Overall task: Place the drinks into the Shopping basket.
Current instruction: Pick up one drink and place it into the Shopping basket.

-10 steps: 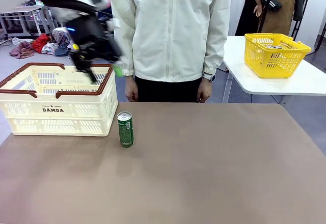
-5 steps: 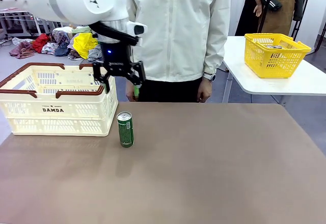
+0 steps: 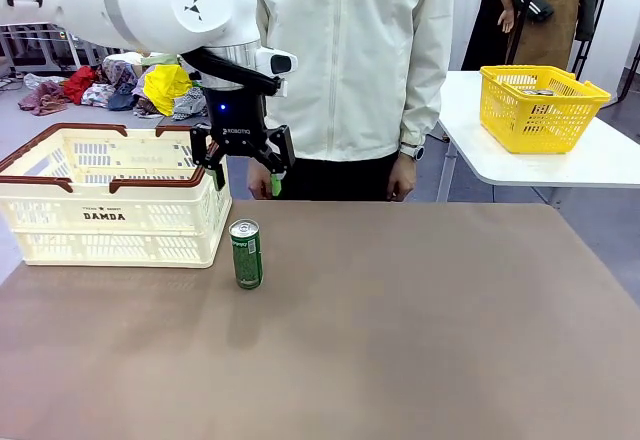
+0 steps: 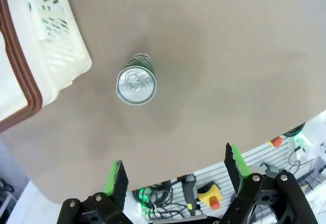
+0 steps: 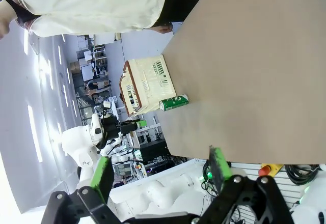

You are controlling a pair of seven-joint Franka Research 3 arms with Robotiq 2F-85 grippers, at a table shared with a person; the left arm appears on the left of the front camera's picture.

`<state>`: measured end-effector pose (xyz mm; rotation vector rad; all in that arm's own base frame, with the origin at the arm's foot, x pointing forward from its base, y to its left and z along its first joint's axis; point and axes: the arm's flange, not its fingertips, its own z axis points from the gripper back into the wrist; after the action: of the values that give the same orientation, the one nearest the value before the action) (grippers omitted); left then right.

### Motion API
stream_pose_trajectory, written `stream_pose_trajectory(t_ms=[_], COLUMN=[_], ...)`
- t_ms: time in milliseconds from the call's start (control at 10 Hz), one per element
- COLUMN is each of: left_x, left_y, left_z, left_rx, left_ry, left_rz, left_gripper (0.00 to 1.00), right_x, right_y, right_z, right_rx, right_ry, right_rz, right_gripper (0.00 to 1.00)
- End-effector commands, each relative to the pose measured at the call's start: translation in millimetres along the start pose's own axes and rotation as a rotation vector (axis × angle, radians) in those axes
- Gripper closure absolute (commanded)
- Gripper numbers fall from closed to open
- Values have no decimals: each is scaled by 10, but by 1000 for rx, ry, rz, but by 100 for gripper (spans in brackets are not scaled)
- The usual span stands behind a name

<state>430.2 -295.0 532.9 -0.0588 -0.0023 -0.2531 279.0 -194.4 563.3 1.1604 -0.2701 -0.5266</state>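
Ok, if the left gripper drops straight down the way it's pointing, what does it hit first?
Probably the green can, not the bare table: the open left gripper looks roughly over it, though depth is unclear.

ROBOTICS LAB: A white robot arm (image 3: 150,5) is reaching over a plain brown table (image 3: 420,340) while a person in a white jacket (image 3: 350,60) is standing at the far side. This is looking like a research hall, not a shop. A cream Shopping basket (image 3: 60,215) is sitting on the brown table, and a yellow basket (image 3: 540,110) is sitting on a neighbouring white table (image 3: 580,165). Heaps of coloured clothes (image 3: 160,85) are lying on the grey floor behind. Below the table's edge, a white slotted panel (image 4: 265,155) is showing with cables and a yellow box with a red button (image 4: 211,199) in front of it. Long ceiling lights (image 5: 31,132) are glowing over an open hall.
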Motion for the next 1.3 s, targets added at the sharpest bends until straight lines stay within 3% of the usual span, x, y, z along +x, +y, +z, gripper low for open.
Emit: stream_pose_trajectory(t_ms=[0, 500, 900, 1200], left_x=[29, -66, 15, 158], left_y=[85, 276, 165, 160], left_z=[14, -578, -1071, -1288], left_rx=[68, 114, 100, 115], left_ry=[-58, -208, -169, -194], left_rz=[55, 190, 140, 147], left_gripper=[0, 0, 0, 0], right_x=[8, 8, 8, 8], right_y=[49, 49, 49, 49], right_z=[26, 26, 26, 26], right_rx=[7, 7, 7, 7], right_ry=[3, 3, 3, 3], right_rz=[-11, -11, -11, -11], right_gripper=[0, 0, 0, 0])
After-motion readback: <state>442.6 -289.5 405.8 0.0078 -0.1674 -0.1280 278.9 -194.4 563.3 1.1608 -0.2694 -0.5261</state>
